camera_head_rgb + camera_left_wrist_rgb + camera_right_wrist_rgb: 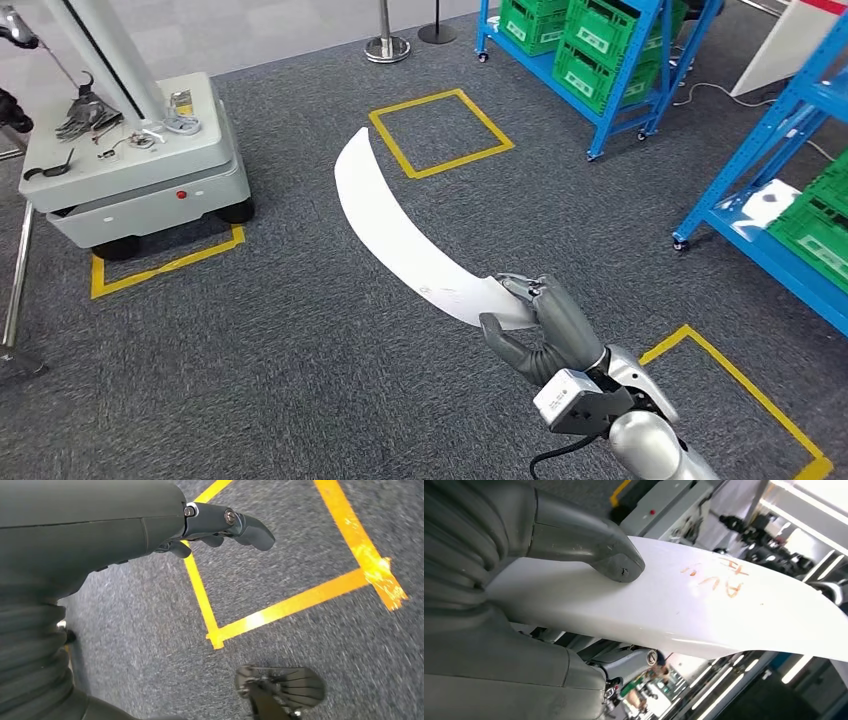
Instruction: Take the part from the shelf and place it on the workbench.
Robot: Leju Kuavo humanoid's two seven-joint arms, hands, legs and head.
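Head view: right hand (540, 325) is gripping 1 long white curved part (400, 228) by its near end, blade sticking out over the carpet toward the grey cart (130, 165). Judging it as the carry step; grip is at the very end, so keeping the wrist level and swinging slowly should stop the far tip dipping. 3 yellow floor squares (440, 132), 2 blue shelves (610, 60) with green bins (590, 35).

Left wrist view: left hand (220, 527) is holding nothing, fingers loosely bent, hanging above 1 yellow tape square (295, 600) on the carpet.

Right wrist view: thumb (594, 545) is pressing on top of the part (704, 605), orange scribble on it; fingers underneath mostly hidden.
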